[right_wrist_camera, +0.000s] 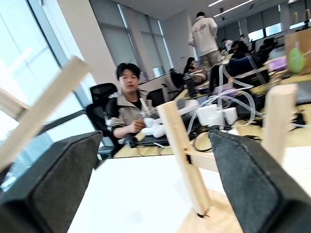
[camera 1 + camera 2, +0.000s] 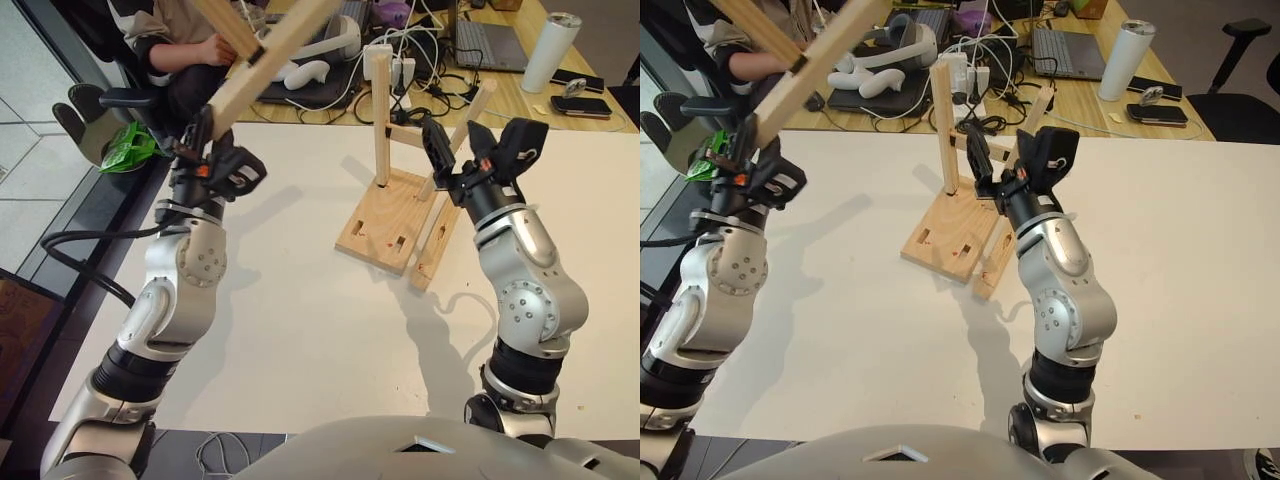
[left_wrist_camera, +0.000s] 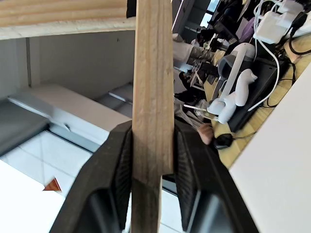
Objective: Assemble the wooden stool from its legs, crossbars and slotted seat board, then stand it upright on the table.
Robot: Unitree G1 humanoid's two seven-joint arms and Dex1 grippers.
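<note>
Upper left, leg frame (image 2: 258, 72) cut off, clamped in left gripper (image 2: 203, 135)

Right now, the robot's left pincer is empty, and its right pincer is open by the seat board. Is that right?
No. The left pincer is not empty: the left wrist view shows it shut on a wooden leg piece. The right pincer is open by the seat board, as you said.
</note>
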